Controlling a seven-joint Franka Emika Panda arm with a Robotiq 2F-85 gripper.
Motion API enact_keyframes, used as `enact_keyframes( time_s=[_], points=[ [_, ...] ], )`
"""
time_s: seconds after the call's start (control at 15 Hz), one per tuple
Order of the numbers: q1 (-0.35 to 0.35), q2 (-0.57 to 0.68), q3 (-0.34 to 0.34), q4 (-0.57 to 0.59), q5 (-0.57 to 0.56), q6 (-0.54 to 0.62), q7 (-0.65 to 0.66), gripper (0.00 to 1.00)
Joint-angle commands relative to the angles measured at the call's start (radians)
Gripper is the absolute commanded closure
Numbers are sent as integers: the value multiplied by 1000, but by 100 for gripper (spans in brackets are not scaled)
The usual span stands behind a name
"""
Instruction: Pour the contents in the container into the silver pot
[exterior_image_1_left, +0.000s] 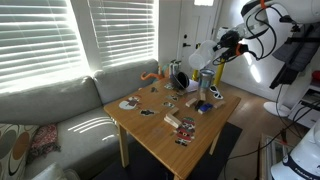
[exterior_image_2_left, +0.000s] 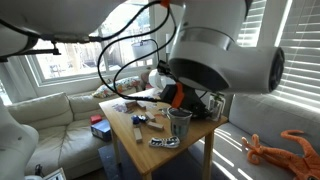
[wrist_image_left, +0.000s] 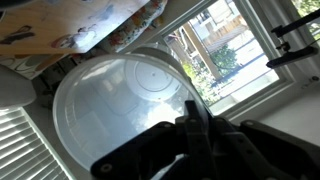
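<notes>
So the tool (wrist_image_left: 195, 135) looks clamped on the container (wrist_image_left: 120, 95), which sits right in front of it and fills the wrist view. The window's tilted in there, but the container looks empty, so I'd guess it's just being carried. It's held up off the surface (exterior_image_1_left: 160, 135). I can pick out the silver pot on the table.

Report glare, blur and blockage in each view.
In an exterior view, sunlit blinds blow out; in an exterior view, the arm looms blurred, hiding much; in the wrist view, the cup fills the frame, fingers dark against a bright window.
</notes>
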Motion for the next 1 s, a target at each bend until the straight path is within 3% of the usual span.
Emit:
enact_keyframes(
  time_s=[0.0, 0.4, 0.6, 0.93],
  points=[
    [70, -164, 82, -41, -103, 242, 148, 99],
    [200, -245, 273, -31, -344, 603, 399, 99],
    [261, -228, 339, -26, -507, 720, 528, 99],
    [348, -191, 396, -39, -743, 802, 723, 99]
  ],
)
